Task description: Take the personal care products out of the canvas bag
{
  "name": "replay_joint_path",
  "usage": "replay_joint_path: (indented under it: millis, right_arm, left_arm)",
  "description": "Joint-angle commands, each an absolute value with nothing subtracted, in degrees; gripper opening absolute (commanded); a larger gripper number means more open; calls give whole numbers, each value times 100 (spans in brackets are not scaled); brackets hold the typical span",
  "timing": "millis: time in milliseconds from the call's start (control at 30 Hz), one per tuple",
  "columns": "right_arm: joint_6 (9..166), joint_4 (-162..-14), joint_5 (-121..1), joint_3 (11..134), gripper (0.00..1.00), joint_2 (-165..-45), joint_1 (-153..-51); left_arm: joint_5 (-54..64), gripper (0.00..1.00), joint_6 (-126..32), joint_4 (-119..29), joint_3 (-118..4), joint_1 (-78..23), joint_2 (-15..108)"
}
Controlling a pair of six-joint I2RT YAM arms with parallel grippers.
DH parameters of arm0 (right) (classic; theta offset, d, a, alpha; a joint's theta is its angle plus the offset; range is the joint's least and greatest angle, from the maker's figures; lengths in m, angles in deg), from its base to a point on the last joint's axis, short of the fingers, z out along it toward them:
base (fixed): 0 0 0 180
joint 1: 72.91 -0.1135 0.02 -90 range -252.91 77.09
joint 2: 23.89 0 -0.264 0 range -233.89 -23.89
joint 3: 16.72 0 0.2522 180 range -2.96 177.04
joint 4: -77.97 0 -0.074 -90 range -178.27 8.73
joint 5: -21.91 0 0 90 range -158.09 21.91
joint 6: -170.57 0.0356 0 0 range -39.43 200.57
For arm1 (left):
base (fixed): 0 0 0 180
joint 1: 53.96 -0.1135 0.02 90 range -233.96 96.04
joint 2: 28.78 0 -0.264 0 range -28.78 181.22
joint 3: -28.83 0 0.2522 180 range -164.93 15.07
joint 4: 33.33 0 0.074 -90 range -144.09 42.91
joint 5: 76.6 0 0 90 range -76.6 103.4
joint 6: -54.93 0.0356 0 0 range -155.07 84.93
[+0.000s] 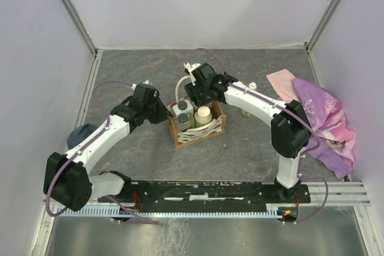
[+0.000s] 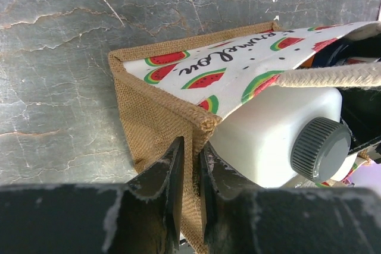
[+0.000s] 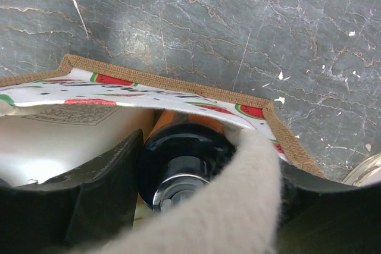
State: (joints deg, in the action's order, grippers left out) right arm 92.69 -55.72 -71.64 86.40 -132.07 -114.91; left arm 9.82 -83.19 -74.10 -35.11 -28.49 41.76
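The canvas bag (image 1: 207,131) stands mid-table, tan with a watermelon-print white front. In it I see a white bottle with a grey cap (image 1: 182,113) and a cream-capped jar (image 1: 203,116). My left gripper (image 1: 165,114) is shut on the bag's burlap side wall (image 2: 156,124) beside the white bottle (image 2: 271,138). My right gripper (image 1: 198,96) is open over the bag's far side. Its fingers (image 3: 98,191) straddle a dark-capped orange bottle (image 3: 178,159), with the cream handle (image 3: 238,206) lying across it. A white-capped bottle (image 1: 252,87) stands on the table behind my right arm.
A pink-purple cloth (image 1: 327,118) lies at the right wall. A dark grey cloth (image 1: 81,133) lies at the left, partly under my left arm. White walls close the table on three sides. A round rim (image 3: 366,173) shows on the table by the bag.
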Motion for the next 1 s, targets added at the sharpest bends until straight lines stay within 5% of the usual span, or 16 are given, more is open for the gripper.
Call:
replay_joint_path:
  millis: [0, 533, 967]
  right_arm:
    - [9244, -5408, -7395, 8801, 56, -12722, -11519]
    - [9083, -4185, -7662, 11129, 47, -11891, -10818]
    - [9238, -5057, -7473, 10024, 49, -12212, -9993]
  left_arm:
    - [909, 22, -8212, -7707, -3479, -2861, 4035]
    - [847, 23, -8244, -7668, -3318, -2857, 3989]
    - [750, 24, -8262, -7595, -3309, -2854, 4092]
